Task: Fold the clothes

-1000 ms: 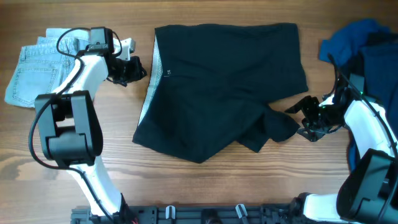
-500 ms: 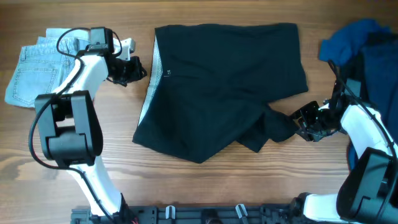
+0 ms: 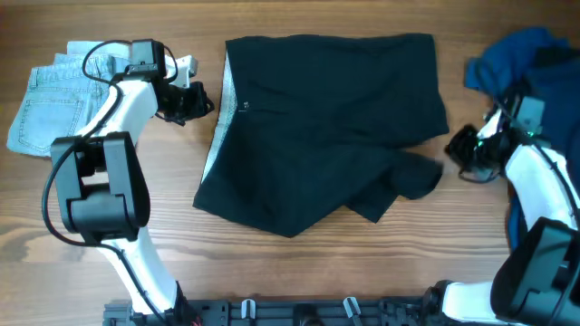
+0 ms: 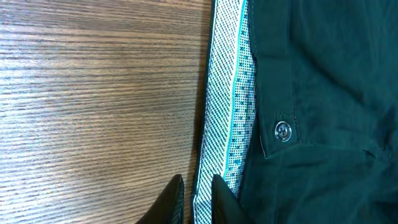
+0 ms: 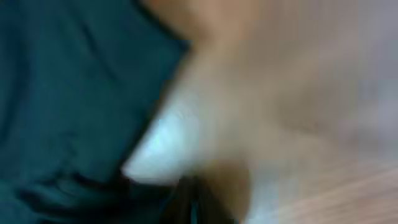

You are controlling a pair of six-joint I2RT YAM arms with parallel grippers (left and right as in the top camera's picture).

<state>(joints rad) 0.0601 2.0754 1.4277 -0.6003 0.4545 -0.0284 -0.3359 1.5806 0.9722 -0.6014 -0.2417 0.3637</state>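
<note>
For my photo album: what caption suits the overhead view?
Black shorts lie spread on the table between denim shorts and blue clothes.

The left arm has smooth white shells on its long links and large black housings with rounded corners at its joints. A thin black cable makes a loop beside the upper link, and a small white block sits close to the wrist. The left gripper is black. In the wrist view its two fingers appear as dark, narrow, pointed tips. The right arm is built in the same way, with a white link between black joints. The right gripper is dark, with a small green gleam on it. Its own wrist view is too blurred to show any detail. Both arms rise from a black rail that carries several small clips.
</note>
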